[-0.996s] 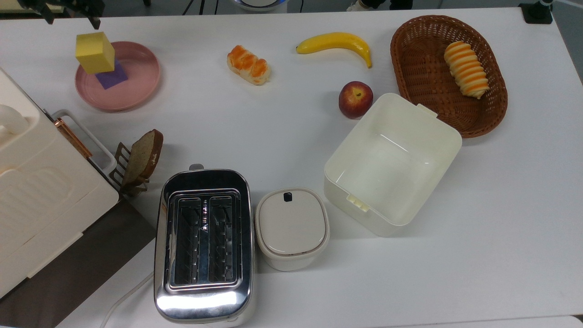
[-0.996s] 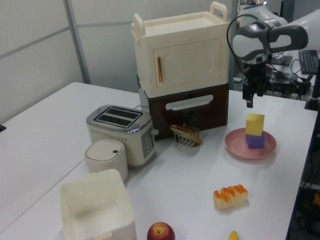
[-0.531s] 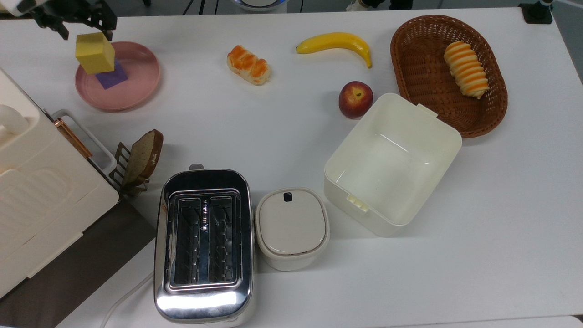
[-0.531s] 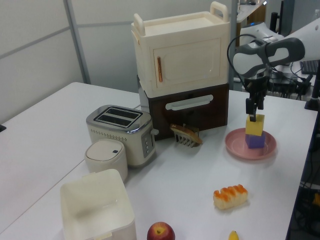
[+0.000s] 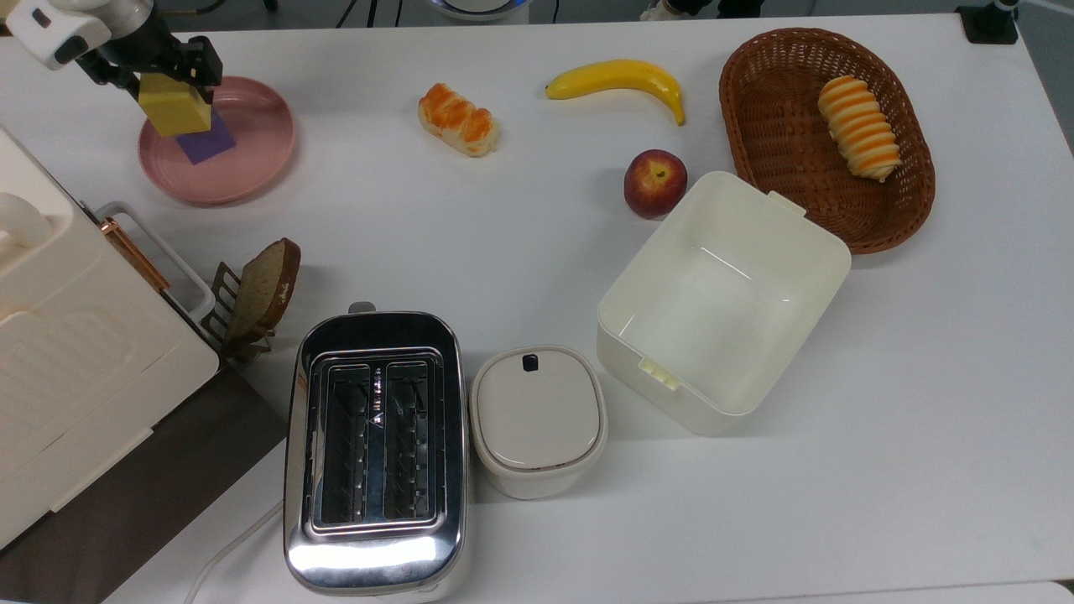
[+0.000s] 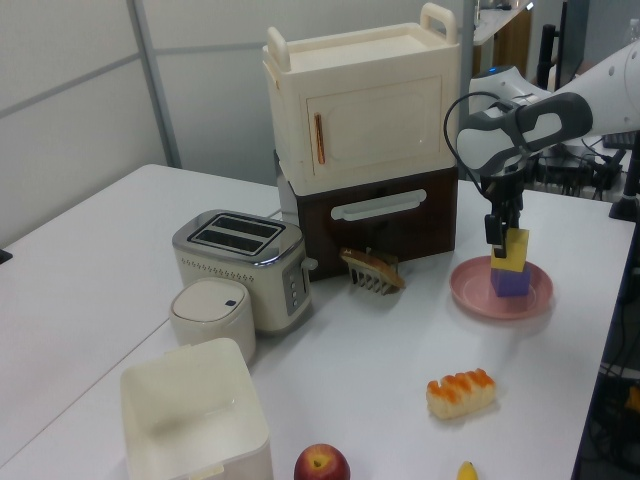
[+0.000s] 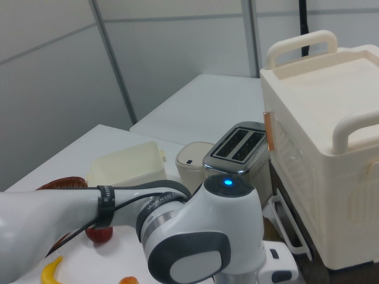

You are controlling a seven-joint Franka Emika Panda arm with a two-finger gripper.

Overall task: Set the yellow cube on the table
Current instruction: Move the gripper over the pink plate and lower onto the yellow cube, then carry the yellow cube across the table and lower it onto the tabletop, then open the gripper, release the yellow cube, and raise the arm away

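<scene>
Top view, one yellow cube (image 5: 174, 114) between jaws, possibly gripped, one purple cube (image 5: 206, 140)

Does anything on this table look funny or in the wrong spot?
Yes. The yellow cube sits stacked on a purple cube on the pink plate, among food things. The gripper flanks it.

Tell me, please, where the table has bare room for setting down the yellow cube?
The table is widest open on the top view's right, beyond the open white box. A smaller bare patch lies between the pink plate, bread roll and toaster. The yellow cube sits between the gripper jaws. The cabinet corner is crowded.
</scene>
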